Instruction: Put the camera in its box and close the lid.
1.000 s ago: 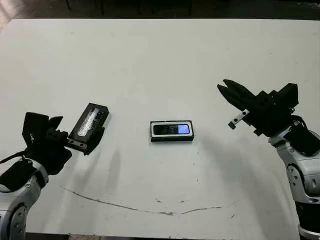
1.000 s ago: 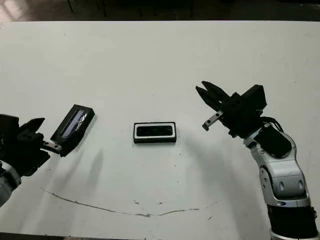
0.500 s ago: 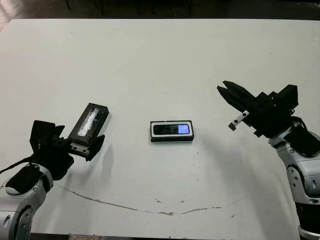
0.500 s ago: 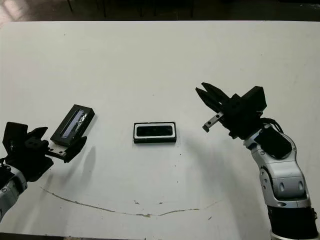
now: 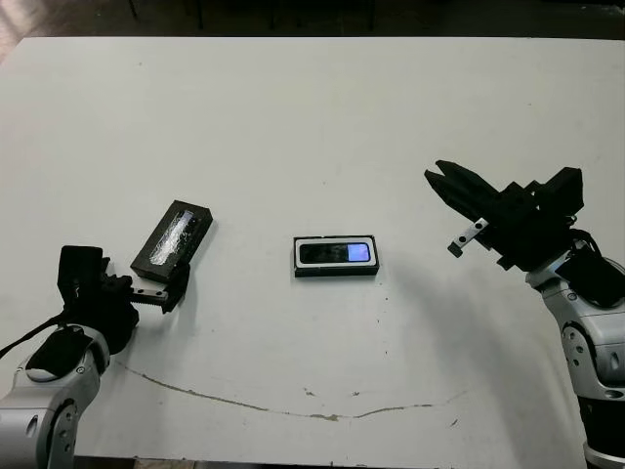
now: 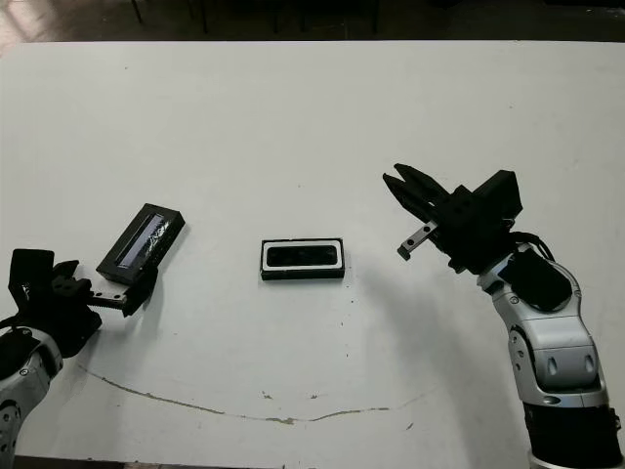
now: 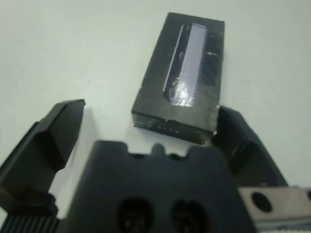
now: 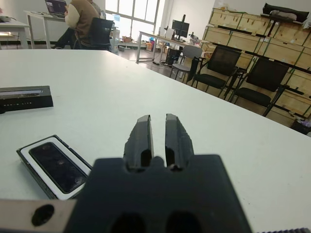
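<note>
Camera (image 5: 337, 253) lying in box (image 5: 335, 270), mid-desk. Lid (image 5: 174, 236) off at nine o'clock, left claw (image 7: 146, 141) spread wide astride its near end for pickup. Right claw (image 8: 158, 136) pinched together, idle.

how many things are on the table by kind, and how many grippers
camera: 1
box: 1
lid: 1
grippers: 2, left gripper, right gripper
total: 5

1 camera (image 5: 336, 253), 1 box (image 5: 335, 270), 1 lid (image 5: 174, 237), 2 grippers.
</note>
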`<action>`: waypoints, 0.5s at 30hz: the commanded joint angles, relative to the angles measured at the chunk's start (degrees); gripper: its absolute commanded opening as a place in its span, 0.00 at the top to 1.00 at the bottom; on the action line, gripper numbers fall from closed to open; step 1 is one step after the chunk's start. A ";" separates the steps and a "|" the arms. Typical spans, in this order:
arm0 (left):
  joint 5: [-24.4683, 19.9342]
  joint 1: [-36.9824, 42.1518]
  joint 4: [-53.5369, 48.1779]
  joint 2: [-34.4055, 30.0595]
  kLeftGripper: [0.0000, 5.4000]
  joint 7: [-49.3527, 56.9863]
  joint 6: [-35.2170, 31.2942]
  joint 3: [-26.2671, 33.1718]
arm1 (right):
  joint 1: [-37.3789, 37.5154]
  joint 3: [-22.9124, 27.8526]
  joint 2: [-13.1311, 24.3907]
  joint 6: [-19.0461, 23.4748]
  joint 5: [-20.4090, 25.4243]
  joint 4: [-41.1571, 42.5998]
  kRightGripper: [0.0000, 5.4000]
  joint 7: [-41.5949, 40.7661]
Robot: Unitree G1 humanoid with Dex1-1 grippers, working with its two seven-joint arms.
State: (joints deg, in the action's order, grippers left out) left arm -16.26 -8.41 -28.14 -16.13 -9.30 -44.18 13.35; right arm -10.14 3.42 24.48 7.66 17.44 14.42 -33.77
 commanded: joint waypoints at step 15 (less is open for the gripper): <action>1.62 0.78 8.02 -4.79 0.00 -5.94 5.16 -2.54 | 1.84 0.83 0.52 0.19 1.13 -0.51 1.00 -1.42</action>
State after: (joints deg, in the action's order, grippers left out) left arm -15.47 -6.71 -22.36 -19.87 -14.29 -38.43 11.90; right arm -9.54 4.01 24.59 7.60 18.31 14.41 -34.66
